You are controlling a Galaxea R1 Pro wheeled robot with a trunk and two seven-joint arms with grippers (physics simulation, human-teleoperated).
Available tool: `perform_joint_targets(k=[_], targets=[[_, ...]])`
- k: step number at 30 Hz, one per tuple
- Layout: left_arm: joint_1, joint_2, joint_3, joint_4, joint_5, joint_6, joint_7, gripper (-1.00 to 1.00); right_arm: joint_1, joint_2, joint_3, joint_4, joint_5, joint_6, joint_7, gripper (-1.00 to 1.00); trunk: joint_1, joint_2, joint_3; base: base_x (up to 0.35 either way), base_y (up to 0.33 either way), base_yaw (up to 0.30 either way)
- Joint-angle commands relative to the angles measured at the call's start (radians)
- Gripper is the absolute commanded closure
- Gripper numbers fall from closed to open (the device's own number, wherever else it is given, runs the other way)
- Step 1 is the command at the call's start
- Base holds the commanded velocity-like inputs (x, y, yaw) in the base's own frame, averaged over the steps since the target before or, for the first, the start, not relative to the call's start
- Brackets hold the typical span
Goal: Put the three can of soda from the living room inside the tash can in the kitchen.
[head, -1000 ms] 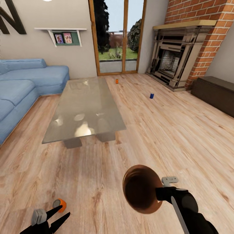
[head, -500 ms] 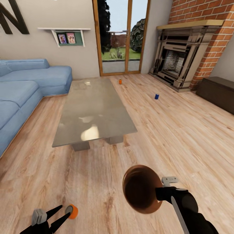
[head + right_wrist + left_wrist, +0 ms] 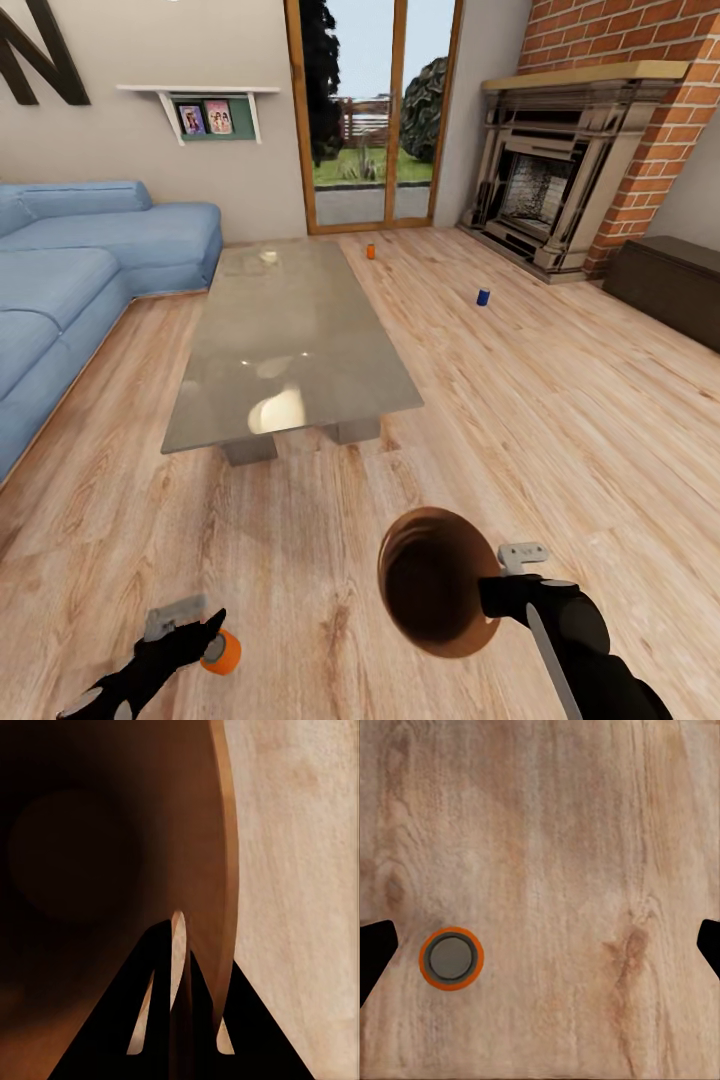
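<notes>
Living room, head view. Floor [image 3: 520,420]: light wood planks, grain running away from the robot. Glass-topped coffee table [image 3: 290,340] stands mid-room on two pale blocks, its top bright with window reflections. Blue sofa [image 3: 80,270] runs along the left side, close to the table's long edge. Wood-framed glass doors [image 3: 375,110] at the far wall, garden beyond. Brick fireplace [image 3: 560,170] with grey-beige ornate surround in the far right corner; a low dark cabinet [image 3: 665,290] along the right wall. White wall shelf [image 3: 200,105] holds two small pictures.

Cans, all upright on the floor:
- Orange can [image 3: 221,652], nearest, just beside the left gripper [image 3: 195,640]. In the left wrist view the can [image 3: 451,958] is seen from above, silver top ringed in orange, near one dark fingertip and well off centre between the two.
- Second orange can [image 3: 370,251] near the table's far right corner.
- Blue can [image 3: 483,296] in open floor between table and fireplace.

Left jaws: released, spread wide, nothing between them but floor and the can.

Bucket [image 3: 435,580]: held upright in the right gripper [image 3: 180,967], copper-brown inside facing the camera. Right jaws: clenched on the bucket's rim, one finger either side of the wall.
</notes>
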Motion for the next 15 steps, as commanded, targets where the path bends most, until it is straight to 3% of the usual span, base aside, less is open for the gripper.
perform_joint_targets(k=[1,4,10,12,14,15], targets=[[-0.051,-0.004,-0.012,0.096,0.000,-0.016,0.045,-1.00,0.000,0.000,0.000,0.000,-0.025,0.000,0.005,1.00,0.000,0.000,0.000,0.000,0.000,0.000],[-0.139,-0.008,-0.026,0.272,-0.002,-0.098,0.095,-1.00,0.000,0.000,0.000,0.000,-0.025,0.000,0.005,1.00,0.000,0.000,0.000,0.000,0.000,0.000],[-0.224,-0.011,-0.036,0.391,-0.004,-0.144,0.115,-1.00,0.000,0.000,0.000,0.000,-0.025,0.000,0.005,1.00,0.000,0.000,0.000,0.000,0.000,0.000],[-0.306,-0.011,-0.041,0.520,-0.006,-0.159,0.121,-1.00,0.000,0.000,0.000,0.001,-0.024,0.000,0.005,1.00,0.000,0.000,0.000,0.000,0.000,0.000],[-0.328,-0.009,-0.041,0.551,-0.007,-0.173,0.122,-1.00,0.000,0.000,0.000,0.001,-0.023,0.000,0.005,1.00,0.000,0.000,0.000,0.000,0.000,0.000],[-0.345,-0.007,-0.041,0.586,-0.008,-0.222,0.123,-1.00,0.000,0.000,0.000,0.001,-0.021,0.000,0.005,1.00,0.000,0.000,0.000,0.000,0.000,0.000]])
